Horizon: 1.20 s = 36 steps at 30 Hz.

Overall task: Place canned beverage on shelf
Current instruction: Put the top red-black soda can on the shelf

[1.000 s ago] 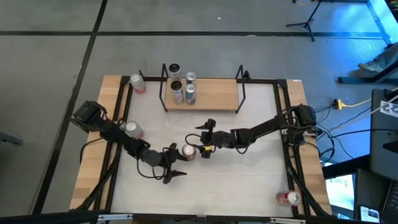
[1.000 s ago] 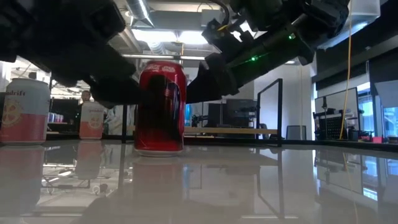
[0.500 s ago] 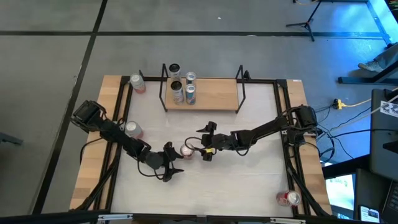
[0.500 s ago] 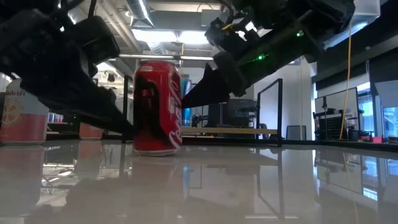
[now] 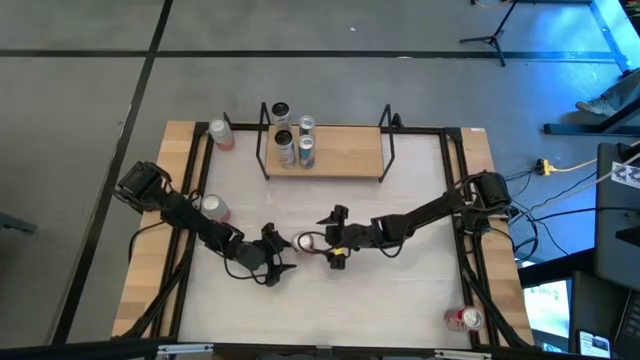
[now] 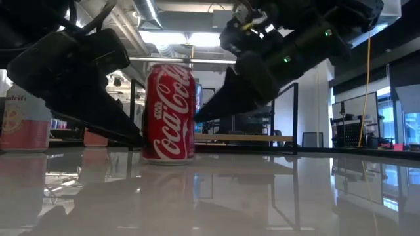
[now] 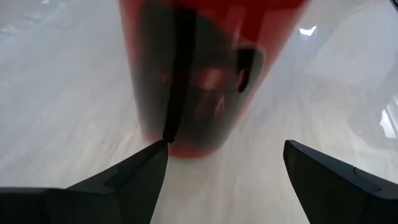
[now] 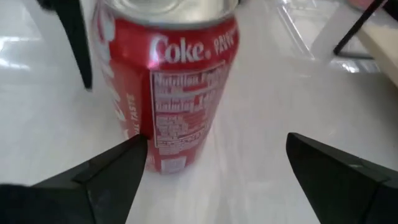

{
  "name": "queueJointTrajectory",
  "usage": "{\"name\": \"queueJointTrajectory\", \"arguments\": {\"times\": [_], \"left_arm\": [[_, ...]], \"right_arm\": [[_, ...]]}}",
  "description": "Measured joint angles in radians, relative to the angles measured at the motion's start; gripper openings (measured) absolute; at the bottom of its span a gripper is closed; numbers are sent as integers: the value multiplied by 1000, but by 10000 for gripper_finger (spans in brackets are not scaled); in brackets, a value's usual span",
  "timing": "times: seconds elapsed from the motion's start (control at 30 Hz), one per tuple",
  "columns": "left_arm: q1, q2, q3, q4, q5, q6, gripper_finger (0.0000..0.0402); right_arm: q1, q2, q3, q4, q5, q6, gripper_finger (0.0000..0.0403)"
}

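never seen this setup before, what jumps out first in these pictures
A red Coke can stands upright mid-table, with the left gripper and right gripper flanking it, both open and neither clamped on it. Behind, the shelf holds cans at its left end, its right part bare. Other cans sit near the table's edges.

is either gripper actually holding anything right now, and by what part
Nothing is held. The red Coca-Cola can stands upright on the table between the open left gripper and the open right gripper.
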Motion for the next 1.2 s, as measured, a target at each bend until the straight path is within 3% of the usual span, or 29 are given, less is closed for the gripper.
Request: {"name": "queueJointTrajectory", "arguments": {"times": [0.2, 0.33, 0.53, 0.77, 1.0, 1.2], "left_arm": [[-1, -23, 2, -58, 10, -19, 310], [-13, -80, 2, -142, 9, -29, 310], [-58, -163, 1, -275, -15, -49, 310], [-81, -168, 2, -273, -22, -46, 310], [-80, -168, 2, -273, -50, -13, 310], [-80, -168, 2, -272, -59, 1, 310]], "right_arm": [[-3, -98, 0, -131, 11, 25, 383], [-3, -162, 0, -189, -57, 56, 383], [-3, -223, 1, -152, -226, 82, 383], [-5, -231, 1, -53, -298, 104, 383], [-25, -231, 11, 26, -310, 86, 397], [-24, -231, 114, -118, -303, 51, 396]]}}
